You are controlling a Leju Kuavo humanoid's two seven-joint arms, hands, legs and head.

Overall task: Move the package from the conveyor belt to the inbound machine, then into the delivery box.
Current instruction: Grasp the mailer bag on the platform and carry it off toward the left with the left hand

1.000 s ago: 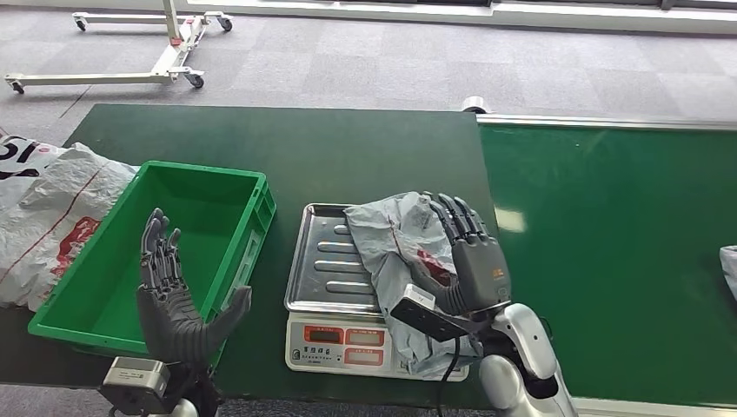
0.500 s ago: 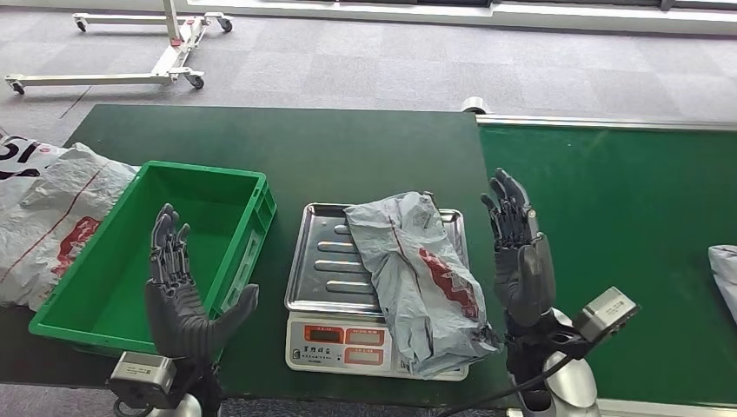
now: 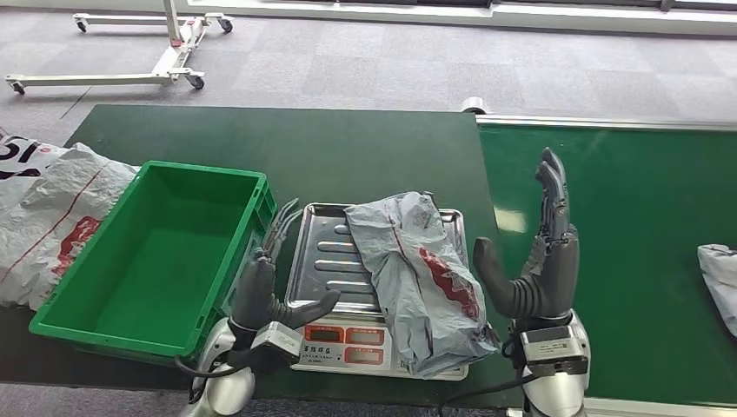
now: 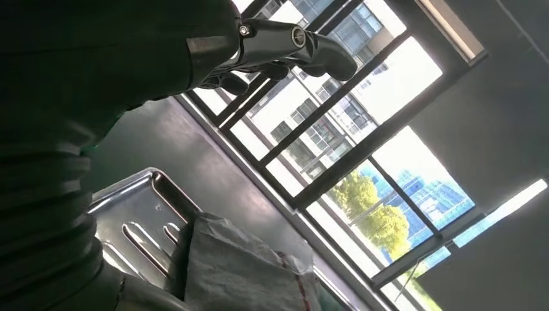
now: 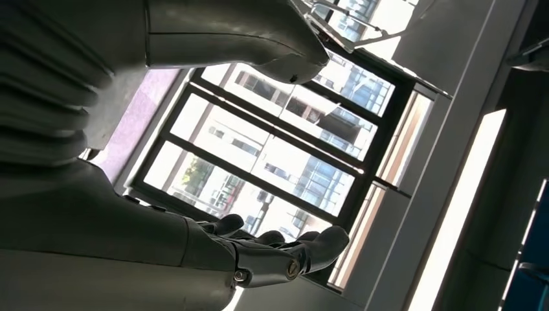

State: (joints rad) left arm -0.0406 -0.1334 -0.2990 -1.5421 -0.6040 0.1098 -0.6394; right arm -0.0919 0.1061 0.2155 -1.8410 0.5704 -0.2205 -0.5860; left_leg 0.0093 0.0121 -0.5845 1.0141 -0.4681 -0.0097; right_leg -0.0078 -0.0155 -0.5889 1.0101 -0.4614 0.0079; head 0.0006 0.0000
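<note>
Package [image 3: 417,269] – grey plastic film, crumpled, slight sheen, red print. Scale tray [image 3: 326,261] – bare ribbed metal, glossy, on a white plastic base. Bin [image 3: 156,252] on the left: smooth green plastic. Conveyor belt [image 3: 626,234] on the right: glossy green, metal edge rail. Table [image 3: 287,148]: matt dark green. Floor [image 3: 391,61]: grey carpet tiles.

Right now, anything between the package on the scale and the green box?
Only the left hand, open beside the scale tray, and the green box's near wall. The package must clear both; nothing else visible.
</note>
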